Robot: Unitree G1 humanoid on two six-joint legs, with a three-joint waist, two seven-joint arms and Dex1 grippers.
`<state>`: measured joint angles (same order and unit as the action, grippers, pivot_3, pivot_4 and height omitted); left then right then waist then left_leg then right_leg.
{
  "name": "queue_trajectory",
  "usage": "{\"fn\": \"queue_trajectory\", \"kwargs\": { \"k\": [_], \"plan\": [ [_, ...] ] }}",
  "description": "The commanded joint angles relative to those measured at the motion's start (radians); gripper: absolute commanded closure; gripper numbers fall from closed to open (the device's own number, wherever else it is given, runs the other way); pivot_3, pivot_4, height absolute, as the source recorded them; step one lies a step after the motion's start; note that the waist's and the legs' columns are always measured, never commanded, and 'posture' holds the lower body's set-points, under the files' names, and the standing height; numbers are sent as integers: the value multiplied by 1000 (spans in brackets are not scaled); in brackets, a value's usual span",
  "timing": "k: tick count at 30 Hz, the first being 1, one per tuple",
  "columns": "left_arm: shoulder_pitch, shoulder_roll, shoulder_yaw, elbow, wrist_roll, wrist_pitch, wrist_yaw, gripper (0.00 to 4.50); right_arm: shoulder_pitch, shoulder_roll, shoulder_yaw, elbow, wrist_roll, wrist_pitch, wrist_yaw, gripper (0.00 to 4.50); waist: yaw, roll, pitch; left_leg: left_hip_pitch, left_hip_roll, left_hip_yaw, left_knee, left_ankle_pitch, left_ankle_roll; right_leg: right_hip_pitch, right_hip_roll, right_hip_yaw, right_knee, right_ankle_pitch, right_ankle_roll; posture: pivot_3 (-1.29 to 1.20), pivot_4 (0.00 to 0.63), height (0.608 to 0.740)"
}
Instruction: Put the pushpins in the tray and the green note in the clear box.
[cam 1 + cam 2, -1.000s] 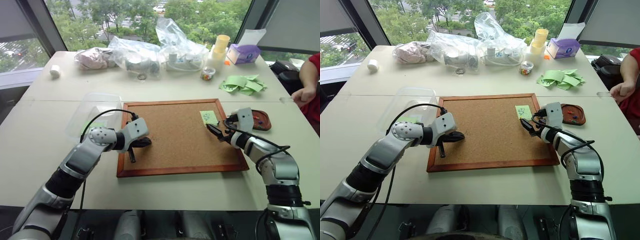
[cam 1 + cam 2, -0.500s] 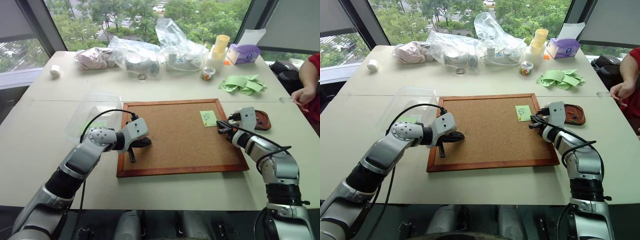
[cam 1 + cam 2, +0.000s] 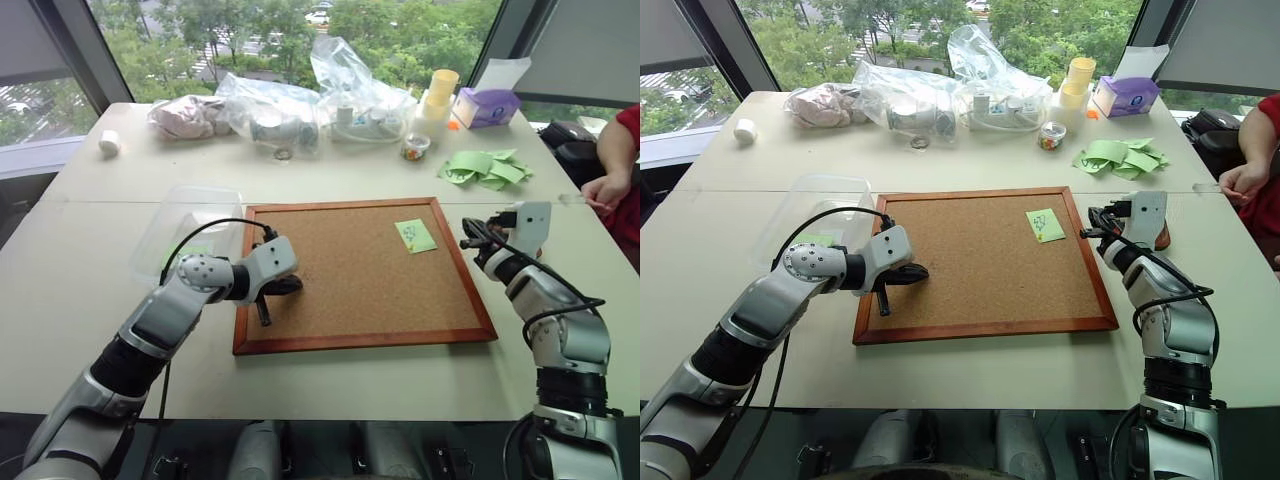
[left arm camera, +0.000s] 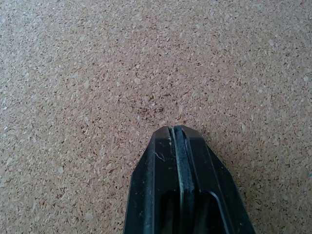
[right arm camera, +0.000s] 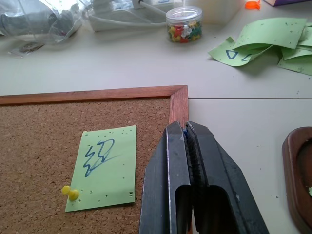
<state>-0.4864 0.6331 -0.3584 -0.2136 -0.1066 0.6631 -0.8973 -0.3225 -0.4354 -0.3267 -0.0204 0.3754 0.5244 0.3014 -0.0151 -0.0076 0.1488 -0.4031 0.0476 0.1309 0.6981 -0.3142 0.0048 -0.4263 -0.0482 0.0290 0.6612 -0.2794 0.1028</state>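
**Q:** Where do things lie, and what are your claws doing?

**A:** The green note (image 5: 102, 168) lies flat on the cork board (image 3: 350, 275), near its far right corner. A yellow pushpin (image 5: 68, 192) sits at one corner of it. My right claw (image 5: 186, 127) is closed, just past the board's frame and near the tray (image 5: 292, 161). A speck of blue shows at the tips. It may be a pin head, but I cannot be sure. My left claw (image 4: 176, 130) is pressed shut and empty over bare cork. The clear box (image 3: 190, 215) sits on the tabletop (image 3: 90, 260) off the board's left side.

**Q:** How will the pin and the note handle?

**A:** I judge the pin light, hard and slick, so I would pinch its plastic head and pull straight out. The paper is thin and limp and would crease or tear if dragged while pinned. Once it is free, I would lift a corner and nip that edge.
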Motion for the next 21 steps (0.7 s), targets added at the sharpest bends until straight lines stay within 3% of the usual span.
{"fn": "queue_trajectory", "kwargs": {
  "k": [1, 5, 14, 17, 21],
  "plan": [
    [7, 7, -22, 10, 14, 9, -13, 4500, -50, -28, -45, 21, -63, -36, -103, 4480, 0, 0, 0, 0, 0, 0, 0, 0, 0, 0, 0, 0, 0, 0, 0, 0, 150, 735],
    [5, -1, -24, 13, 16, 5, -14, 4500, -110, -73, -45, 146, -164, -24, -233, 4480, -1, 0, 0, 0, 0, 1, 0, 0, 0, 0, 0, 0, 0, 0, 0, 0, 150, 735],
    [9, -6, -19, 12, 21, 2, -12, 4500, -143, -76, -50, 229, -172, -1, -246, 4480, -1, 0, 0, 0, 0, 1, 0, 0, 0, 0, 0, 0, 0, 0, 0, 0, 150, 735],
    [10, -7, -18, 11, 21, 2, -11, 4500, -152, -74, -54, 239, -166, 31, -249, 3634, -2, 0, 0, 0, 0, 1, 0, 0, 0, 0, 0, 0, 0, 0, 0, 0, 150, 735],
    [14, -7, -17, 7, 21, 4, -8, 4500, -161, -70, -67, 258, -149, 71, -246, 1711, -1, 0, 0, 0, 0, 1, 0, 0, 0, 0, 0, 0, 0, 0, 0, 0, 150, 735]
  ]
}}
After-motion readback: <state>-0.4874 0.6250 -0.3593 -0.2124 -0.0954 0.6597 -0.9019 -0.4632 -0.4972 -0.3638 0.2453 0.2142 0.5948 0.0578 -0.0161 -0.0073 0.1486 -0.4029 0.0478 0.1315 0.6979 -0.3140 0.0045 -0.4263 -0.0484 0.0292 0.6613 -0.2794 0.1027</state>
